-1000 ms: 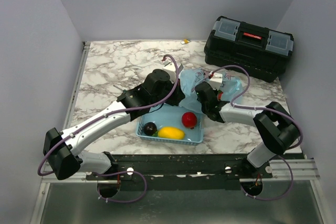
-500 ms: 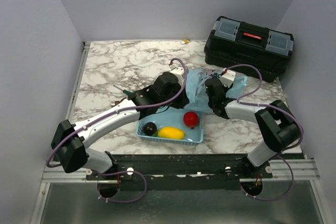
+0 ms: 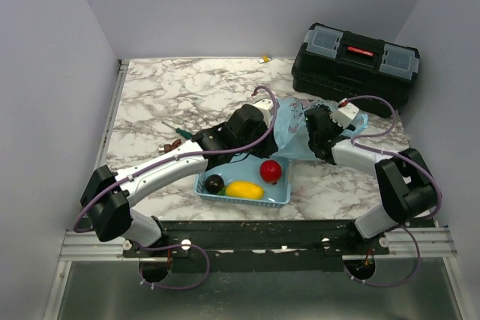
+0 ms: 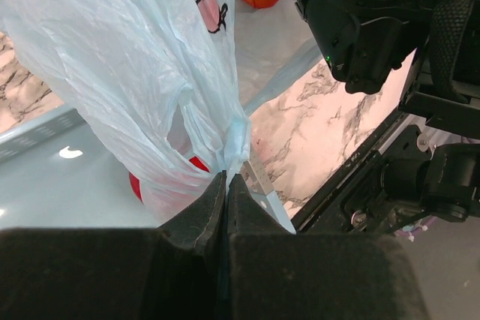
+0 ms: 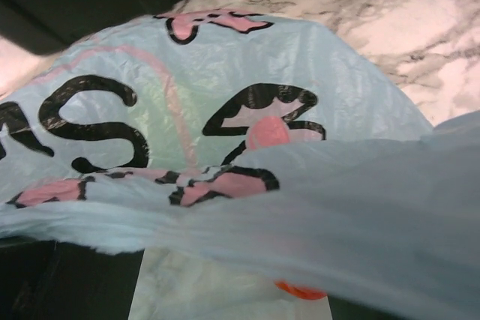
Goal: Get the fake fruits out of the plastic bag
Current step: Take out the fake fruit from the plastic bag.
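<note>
Now, mid-frame in the top view, the left gripper (image 4: 226, 185) clamps a fold of the thin, crinkly light-blue plastic bag (image 3: 291, 139), probably limp and slippery, best held by bunched edges; the right gripper (image 3: 315, 131) is open.

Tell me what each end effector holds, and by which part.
The left end effector is shut on the plastic bag, pinching a gathered fold of its film. The right end effector is open and grips nothing, though bag film fills its view.
</note>
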You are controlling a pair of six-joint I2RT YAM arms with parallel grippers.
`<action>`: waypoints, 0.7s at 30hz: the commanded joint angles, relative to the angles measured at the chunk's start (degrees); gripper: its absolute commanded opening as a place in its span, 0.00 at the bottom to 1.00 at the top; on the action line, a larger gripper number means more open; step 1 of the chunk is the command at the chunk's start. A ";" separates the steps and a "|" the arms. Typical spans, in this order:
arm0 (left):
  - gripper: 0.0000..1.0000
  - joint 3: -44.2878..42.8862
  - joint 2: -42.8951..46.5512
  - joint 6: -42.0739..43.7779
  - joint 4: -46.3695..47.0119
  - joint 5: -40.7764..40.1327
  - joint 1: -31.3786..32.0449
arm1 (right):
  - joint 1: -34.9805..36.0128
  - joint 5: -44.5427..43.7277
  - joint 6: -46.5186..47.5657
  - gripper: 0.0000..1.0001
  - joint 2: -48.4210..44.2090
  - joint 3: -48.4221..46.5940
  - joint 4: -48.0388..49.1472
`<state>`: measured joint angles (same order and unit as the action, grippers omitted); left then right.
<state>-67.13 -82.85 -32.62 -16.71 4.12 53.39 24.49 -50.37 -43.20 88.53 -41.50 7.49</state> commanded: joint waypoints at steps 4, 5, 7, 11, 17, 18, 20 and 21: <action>0.00 -2.25 -0.30 -0.43 0.57 1.64 0.40 | -3.67 2.52 -7.63 0.84 4.83 -3.83 -12.60; 0.00 -2.50 -0.24 -0.43 0.22 1.61 0.40 | -4.12 3.66 -7.57 0.84 5.40 -4.37 -13.27; 0.00 -2.32 -0.06 -0.40 0.56 1.55 0.40 | -4.45 4.64 -7.27 0.84 6.48 -5.50 -14.38; 0.00 -2.50 0.18 -0.55 -0.01 1.40 0.41 | -4.55 5.65 -7.65 0.84 7.21 -6.78 -18.24; 0.00 -1.61 0.60 -1.13 0.40 1.15 0.40 | -4.51 7.21 -5.64 0.82 7.73 -6.91 -16.62; 0.00 -1.77 0.50 -1.13 0.30 1.38 0.41 | -4.46 7.40 -5.04 0.81 8.24 -7.18 -16.25; 0.00 -1.75 0.47 -1.29 0.45 1.96 0.47 | -4.48 7.88 -3.98 0.78 9.21 -8.02 -16.38; 0.00 -1.73 0.44 -1.43 0.36 2.11 0.49 | -4.49 8.09 -3.95 0.76 9.41 -8.37 -16.73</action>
<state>-68.03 -82.85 -33.10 -15.97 4.21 53.39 20.51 -43.64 -48.25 95.77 -47.48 -7.62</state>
